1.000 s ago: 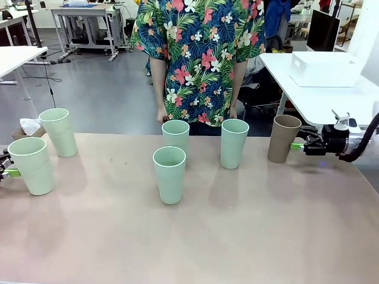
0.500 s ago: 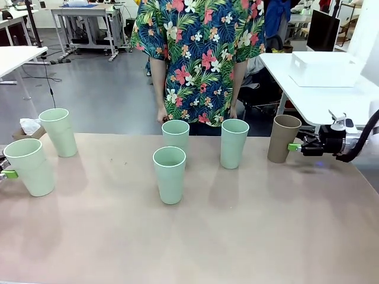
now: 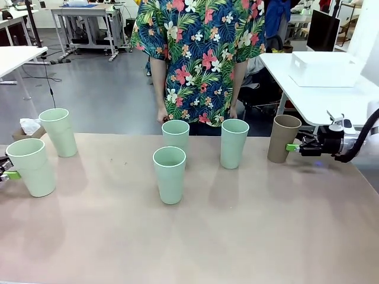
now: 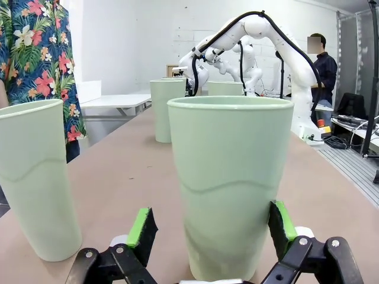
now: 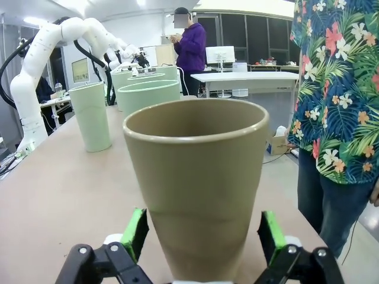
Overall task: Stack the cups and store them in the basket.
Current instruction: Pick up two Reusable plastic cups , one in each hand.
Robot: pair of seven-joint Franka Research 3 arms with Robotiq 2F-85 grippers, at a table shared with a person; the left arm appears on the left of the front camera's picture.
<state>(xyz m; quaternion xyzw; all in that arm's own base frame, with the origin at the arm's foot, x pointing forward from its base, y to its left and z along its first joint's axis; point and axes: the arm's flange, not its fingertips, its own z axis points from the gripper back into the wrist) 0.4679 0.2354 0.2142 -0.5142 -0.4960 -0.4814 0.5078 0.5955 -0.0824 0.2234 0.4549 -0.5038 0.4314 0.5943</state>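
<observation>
Several mint green cups stand upright on the table: one at the left edge (image 3: 31,167), one behind it (image 3: 58,131), two in the middle (image 3: 170,174) (image 3: 176,135) and one to their right (image 3: 234,143). A tan-brown cup (image 3: 283,138) stands at the far right. My left gripper (image 3: 6,173) is open around the left edge cup (image 4: 231,183), with its left pad (image 4: 142,232) clear of the wall. My right gripper (image 3: 294,147) is open, its fingers either side of the tan-brown cup (image 5: 198,177), pads (image 5: 135,232) slightly apart from it. The white basket (image 3: 324,68) sits on the neighbouring table.
A person in a flowered shirt (image 3: 198,59) stands at the far edge, hands down by the table. The white side table (image 3: 331,100) is beyond the right corner. The front half of the tabletop (image 3: 195,242) is bare.
My right gripper has barely moved; its fingers still flank the tan-brown cup. The left edge cup has shifted slightly between my left gripper's fingers.
</observation>
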